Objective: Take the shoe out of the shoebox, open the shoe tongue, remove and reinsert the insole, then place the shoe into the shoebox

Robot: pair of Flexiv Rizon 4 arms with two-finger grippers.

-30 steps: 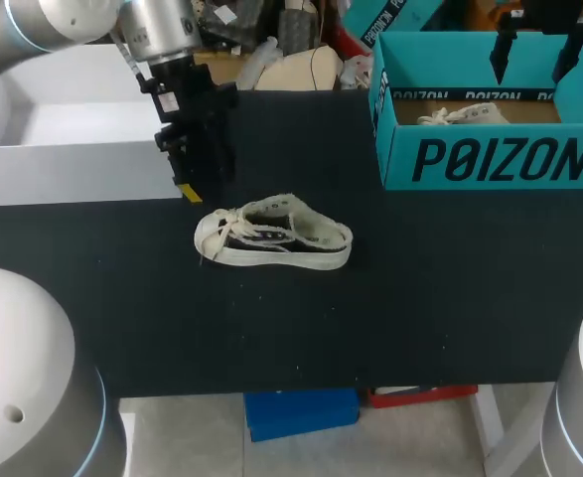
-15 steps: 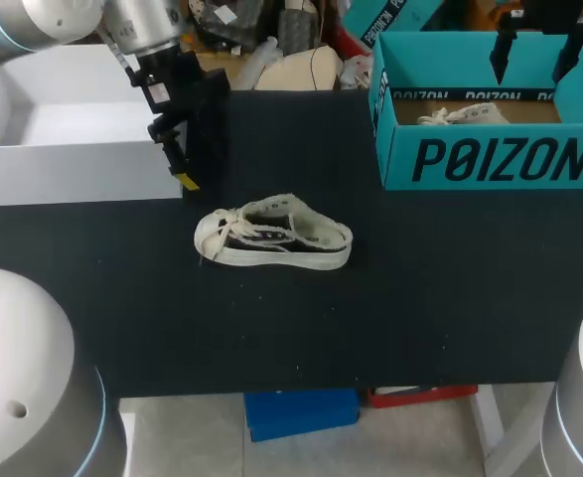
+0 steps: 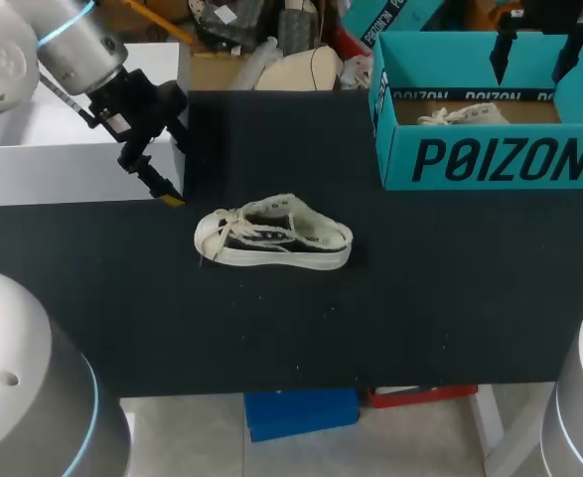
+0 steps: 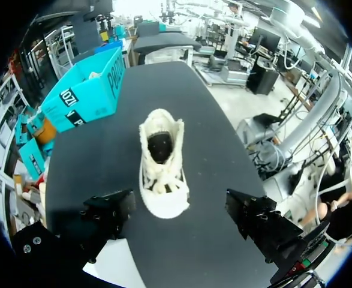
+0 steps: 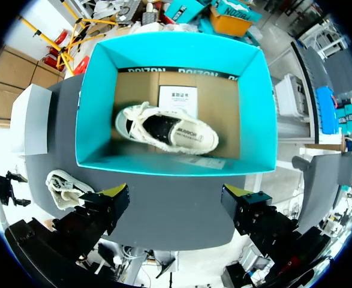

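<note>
A cream low-top shoe (image 3: 271, 237) with a dark inside lies on its sole in the middle of the black table (image 3: 420, 308), toe and laces to the left. My left gripper (image 3: 162, 189) hangs open up and to the left of it, near the white box. In the left wrist view the shoe (image 4: 162, 162) lies just ahead of the open left gripper (image 4: 181, 222), toe towards it, touching neither finger. The teal shoebox (image 3: 490, 159) stands at the back right with a second shoe (image 3: 465, 114) inside. My right gripper (image 5: 178, 210) is open above the box (image 5: 92, 108), over that shoe (image 5: 167, 129).
A white open box (image 3: 72, 149) stands along the table's left back edge, close beside my left gripper. The right wrist view also takes in the loose shoe (image 5: 65, 186) on the table, off to one side of the shoebox.
My left arm has swung left and back, away from the shoe towards the white box, its fingers tilting. The shoe, the shoebox and the right arm have not moved.
</note>
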